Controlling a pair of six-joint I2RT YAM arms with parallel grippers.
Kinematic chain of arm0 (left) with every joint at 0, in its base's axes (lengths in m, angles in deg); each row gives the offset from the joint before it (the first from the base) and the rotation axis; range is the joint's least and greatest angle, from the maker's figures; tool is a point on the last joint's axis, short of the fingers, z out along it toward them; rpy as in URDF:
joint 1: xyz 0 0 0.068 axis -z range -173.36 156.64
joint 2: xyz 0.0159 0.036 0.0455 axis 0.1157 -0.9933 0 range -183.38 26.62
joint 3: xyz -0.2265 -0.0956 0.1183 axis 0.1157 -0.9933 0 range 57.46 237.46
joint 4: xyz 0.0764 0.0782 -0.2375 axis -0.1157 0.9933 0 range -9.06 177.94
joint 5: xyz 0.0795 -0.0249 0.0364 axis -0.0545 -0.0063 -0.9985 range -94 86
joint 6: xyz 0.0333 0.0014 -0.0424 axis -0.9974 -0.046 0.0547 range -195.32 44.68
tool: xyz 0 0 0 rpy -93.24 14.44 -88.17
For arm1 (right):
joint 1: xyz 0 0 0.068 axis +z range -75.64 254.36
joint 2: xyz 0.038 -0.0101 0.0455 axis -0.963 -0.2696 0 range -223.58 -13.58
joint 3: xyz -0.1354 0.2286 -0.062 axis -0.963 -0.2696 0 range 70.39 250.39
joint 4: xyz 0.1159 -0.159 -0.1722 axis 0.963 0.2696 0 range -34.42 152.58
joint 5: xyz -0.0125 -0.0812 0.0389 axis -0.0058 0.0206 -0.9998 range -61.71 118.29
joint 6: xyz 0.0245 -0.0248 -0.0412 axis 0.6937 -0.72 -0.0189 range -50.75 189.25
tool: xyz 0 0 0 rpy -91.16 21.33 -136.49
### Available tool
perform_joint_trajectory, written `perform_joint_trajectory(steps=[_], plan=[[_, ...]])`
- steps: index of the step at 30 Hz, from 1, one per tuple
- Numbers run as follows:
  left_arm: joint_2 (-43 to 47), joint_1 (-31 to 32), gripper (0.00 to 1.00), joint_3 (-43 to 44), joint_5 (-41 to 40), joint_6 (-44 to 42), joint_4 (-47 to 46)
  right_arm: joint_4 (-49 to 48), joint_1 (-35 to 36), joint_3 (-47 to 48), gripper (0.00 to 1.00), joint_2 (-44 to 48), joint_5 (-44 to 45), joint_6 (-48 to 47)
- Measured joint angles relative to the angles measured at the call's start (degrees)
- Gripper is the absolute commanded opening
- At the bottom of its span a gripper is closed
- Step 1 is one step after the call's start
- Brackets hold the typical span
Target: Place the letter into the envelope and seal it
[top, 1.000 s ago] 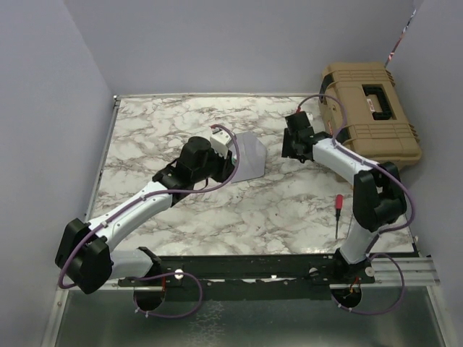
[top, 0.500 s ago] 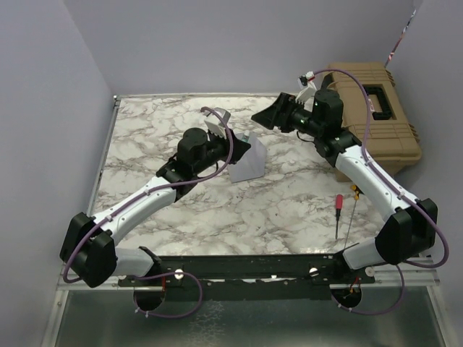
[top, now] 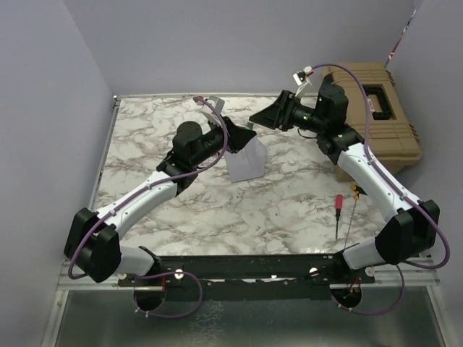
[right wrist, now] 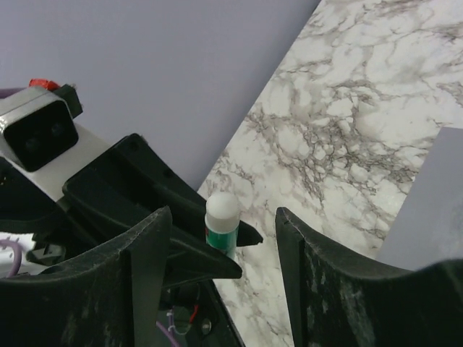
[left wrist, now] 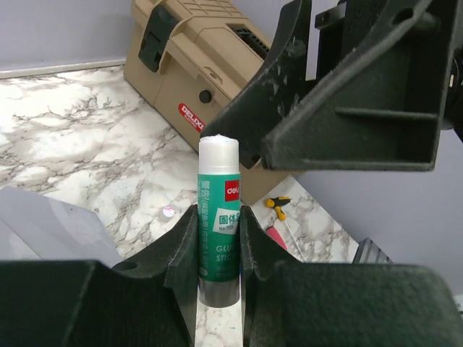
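The left gripper squeezes a green glue stick. The right gripper is spread wide, with the stick's white cap between its fingers. No view shows the whole envelope, just beside the left gripper.

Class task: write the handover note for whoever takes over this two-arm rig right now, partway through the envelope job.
Left gripper: shut on a glue stick, upright, white top up.
Right gripper: open, jaws lined up with that white top, not closed on it.
Envelope: on the marble table, beside the left gripper.
Letter: not visible in any view; cannot tell whether it is inside.
Done: glue stick picked up.
Left: confirm the letter is in, glue the flap, seal.
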Motion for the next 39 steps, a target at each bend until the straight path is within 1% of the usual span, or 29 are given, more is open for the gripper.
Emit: perform_joint_trajectory(steps=[5,7,9,13,15,17,18,20,22,23,24,25,29,32,36,37,39], plan=[[-1.05,-1.36,0.00,0.87,2.23,1.16,-0.76,0.04,0.00,0.02,0.63,-0.59,-3.26,0.20],[-1.25,-1.81,0.00,0.94,3.04,1.44,-0.98,0.07,0.04,0.02,0.60,-0.98,-3.74,0.22],[-1.53,-2.12,0.00,1.36,3.82,1.81,-1.03,0.09,0.04,0.22,0.55,-1.46,-4.20,0.24],[-2.12,-2.40,0.00,2.38,5.99,2.25,-1.46,0.02,0.04,1.95,0.38,-3.08,-4.70,0.46],[-2.40,-2.60,0.00,2.80,7.10,2.34,-1.73,-0.09,0.04,2.80,0.27,-3.96,-4.87,0.55],[-2.71,-2.89,0.00,2.91,7.72,2.47,-1.66,-0.39,0.04,4.02,0.15,-5.11,-5.73,0.90],[-2.89,-3.06,0.04,2.97,7.98,2.51,-1.77,-0.37,0.09,4.70,0.10,-5.66,-6.03,0.98],[-3.30,-3.58,0.29,3.58,8.44,3.08,-1.79,-0.44,0.15,5.64,0.02,-6.58,-6.43,0.87],[-3.61,-4.33,0.51,4.04,9.01,3.72,-1.57,-0.48,0.15,5.99,0.00,-6.86,-6.86,0.44],[-3.67,-4.59,0.60,4.26,9.07,3.98,-1.42,-0.42,0.15,6.05,0.00,-6.86,-7.10,0.02],[-3.69,-4.72,0.64,4.48,9.07,4.33,-1.42,0.07,0.15,6.27,0.00,-6.86,-7.54,-0.68],[-3.69,-5.11,0.66,4.63,9.07,4.57,-1.42,0.31,0.15,6.40,0.00,-6.86,-7.87,-1.31],[-3.69,-7.50,0.66,5.03,9.68,4.68,-0.20,1.90,0.15,7.06,0.00,-6.97,-10.69,-5.16],[-3.69,-7.98,0.59,6.84,11.17,3.17,2.97,1.79,0.07,7.69,0.00,-7.43,-12.48,-6.82],[-3.91,-8.35,0.56,11.04,13.99,-0.76,8.90,1.62,0.00,9.35,0.00,-8.39,-14.47,-7.82],[-4.00,-8.46,0.54,11.69,14.47,-1.42,9.49,1.49,0.00,9.97,0.00,-8.76,-14.97,-8.00],[-4.33,-8.79,0.46,12.76,15.74,-2.43,10.49,1.33,0.00,10.73,0.00,-9.33,-15.56,-8.26]])
